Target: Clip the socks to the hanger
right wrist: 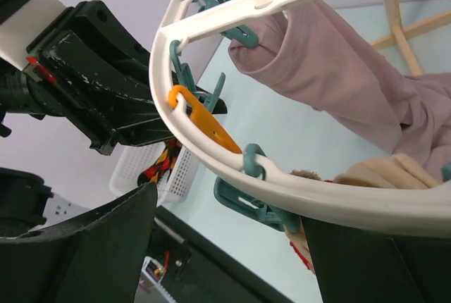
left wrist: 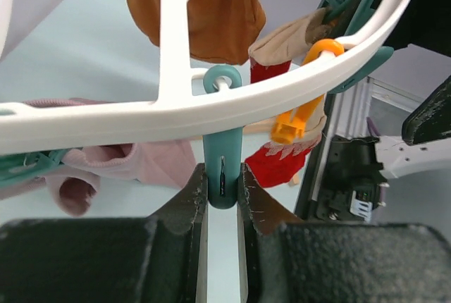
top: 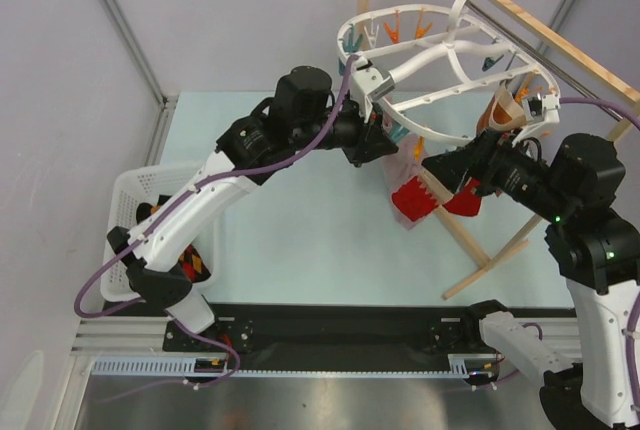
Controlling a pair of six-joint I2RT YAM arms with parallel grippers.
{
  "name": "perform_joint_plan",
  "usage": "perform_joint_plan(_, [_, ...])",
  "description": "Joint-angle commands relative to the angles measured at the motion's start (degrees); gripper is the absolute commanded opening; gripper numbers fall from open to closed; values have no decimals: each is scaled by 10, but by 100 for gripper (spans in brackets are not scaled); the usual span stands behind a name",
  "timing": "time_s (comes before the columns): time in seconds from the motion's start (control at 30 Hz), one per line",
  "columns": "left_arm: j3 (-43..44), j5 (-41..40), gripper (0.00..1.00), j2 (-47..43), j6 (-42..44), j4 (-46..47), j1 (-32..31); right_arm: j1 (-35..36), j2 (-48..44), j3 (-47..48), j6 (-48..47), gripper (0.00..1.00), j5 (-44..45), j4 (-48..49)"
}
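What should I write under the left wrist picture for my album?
Left fingers pinch a teal clip hanging under the white hanger.

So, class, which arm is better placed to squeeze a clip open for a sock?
Left: the left gripper pinches a teal clip under the hanger. The right gripper is open, holding nothing.

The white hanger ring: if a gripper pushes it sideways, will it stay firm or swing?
Probably it swings: the hanger seems to hang from the grey metal rod and sits tilted. Its thin open frame suggests it is light and slightly flexible. The orange clip dangles loosely, so it would likely sway.
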Motion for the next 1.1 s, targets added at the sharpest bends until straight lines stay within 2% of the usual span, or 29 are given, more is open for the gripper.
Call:
perform_joint_plan(0.0, [36,3,0,1,-19,-87,-25,-2,-2,49,13,87,-20,-92])
perform_joint_plan(0.17, [67,3,0,3,-38,-114,-31,-2,2,126,4,89,-3,-169])
perform_joint_plan(0.27, [81,3,0,4,-48,-126,-36,-3,21,183,-26,90,46,-253])
perform_joint_plan(0.37, [84,7,0,5,-57,-126,-38,-2,20,182,-39,91,112,-290])
perform_joint_plan(0.43, [83,9,0,7,-62,-121,-39,-2,11,178,-34,92,104,-286])
perform_joint_plan(0.57, [89,15,0,15,-67,-116,-39,-2,10,198,-16,93,42,-263])
perform_joint_plan(0.67, [104,8,0,24,-66,-123,-39,-2,24,210,18,92,-72,-247])
perform_joint_plan(0.77, [115,8,0,32,-65,-129,-39,-2,25,197,75,90,-155,-180])
perform_joint_plan(0.93, [141,17,0,48,-67,-147,-39,-2,15,173,176,84,-209,-87])
perform_joint_plan(1.07, [165,17,0,54,-67,-159,-39,-2,-9,61,300,78,-211,55])
